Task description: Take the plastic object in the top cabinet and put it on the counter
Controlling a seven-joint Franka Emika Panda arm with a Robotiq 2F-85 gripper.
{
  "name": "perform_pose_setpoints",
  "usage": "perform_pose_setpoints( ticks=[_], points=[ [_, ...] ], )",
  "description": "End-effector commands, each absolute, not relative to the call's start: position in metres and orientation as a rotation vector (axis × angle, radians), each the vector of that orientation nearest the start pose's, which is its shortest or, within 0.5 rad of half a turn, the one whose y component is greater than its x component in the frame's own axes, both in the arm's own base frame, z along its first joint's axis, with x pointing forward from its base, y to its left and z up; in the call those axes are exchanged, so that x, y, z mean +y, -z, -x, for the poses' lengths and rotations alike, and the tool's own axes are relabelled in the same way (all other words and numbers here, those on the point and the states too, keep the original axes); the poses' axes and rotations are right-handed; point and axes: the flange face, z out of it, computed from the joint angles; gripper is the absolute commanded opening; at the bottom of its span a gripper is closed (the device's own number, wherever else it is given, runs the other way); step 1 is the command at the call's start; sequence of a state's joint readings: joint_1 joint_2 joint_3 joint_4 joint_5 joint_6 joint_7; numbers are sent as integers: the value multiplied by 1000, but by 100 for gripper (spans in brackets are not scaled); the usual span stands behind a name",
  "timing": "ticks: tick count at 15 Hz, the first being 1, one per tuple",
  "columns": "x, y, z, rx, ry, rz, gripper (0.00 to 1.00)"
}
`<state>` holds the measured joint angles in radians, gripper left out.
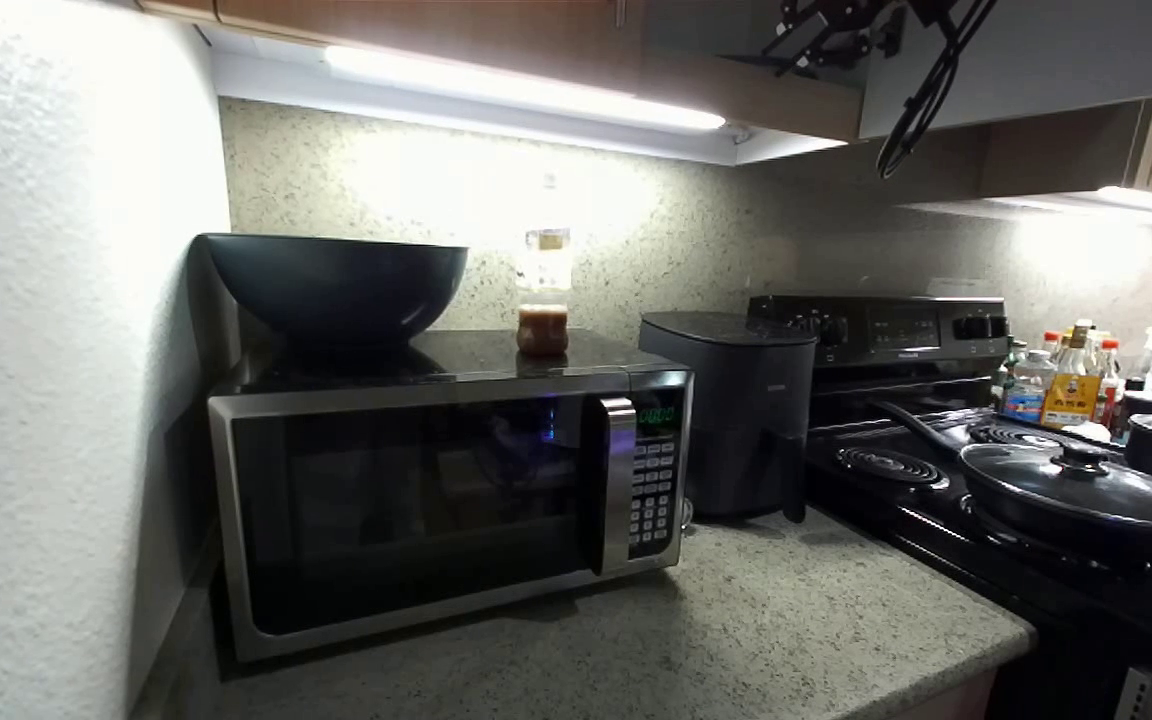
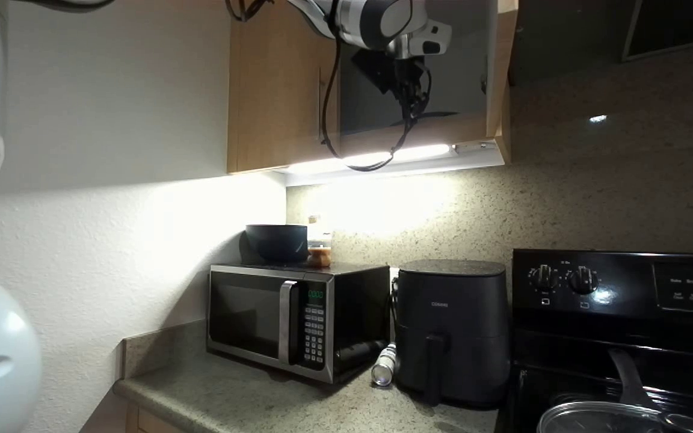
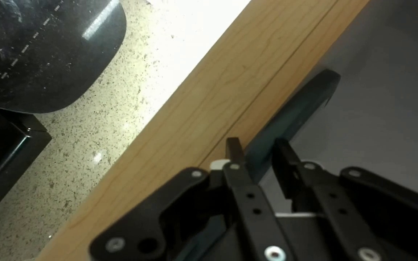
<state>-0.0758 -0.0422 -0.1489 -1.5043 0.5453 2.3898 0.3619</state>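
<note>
The top cabinet [image 2: 280, 90] stands partly open; its front edge [image 3: 209, 105] crosses the wrist view diagonally. The plastic object, a grey-blue plate [image 3: 299, 105], lies along that edge inside the cabinet, seen nearly edge-on. It shows as a thin dark sliver [image 2: 440, 114] in an exterior view. My gripper [image 3: 258, 145] reaches down into the cabinet. Its fingers are nearly together, one on each side of the plate, and the plate fills the gap at the tips. The gripper [image 2: 414, 111] hides part of the plate. The speckled counter [image 1: 736, 600] is below.
A microwave [image 1: 406, 500] on the counter carries a dark bowl [image 1: 336, 285] and a jar [image 1: 542, 330]. A black air fryer [image 2: 452, 337] stands beside it. A lidded pan [image 1: 1086, 490] sits on the stove. The open cabinet door [image 2: 500, 66] stands near my arm; a cable hangs down.
</note>
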Motion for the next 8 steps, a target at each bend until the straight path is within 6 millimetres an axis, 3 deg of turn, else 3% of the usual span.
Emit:
perform_pose_setpoints(
  ticks=[1,3,4,8],
  points=[
    [-128,-784,-575,930,1092,2131,6],
    [-126,-784,-574,919,1095,2140,1],
    [-124,-785,-571,913,1104,2146,5],
    [-117,-787,-560,876,1111,2165,6]
  ],
)
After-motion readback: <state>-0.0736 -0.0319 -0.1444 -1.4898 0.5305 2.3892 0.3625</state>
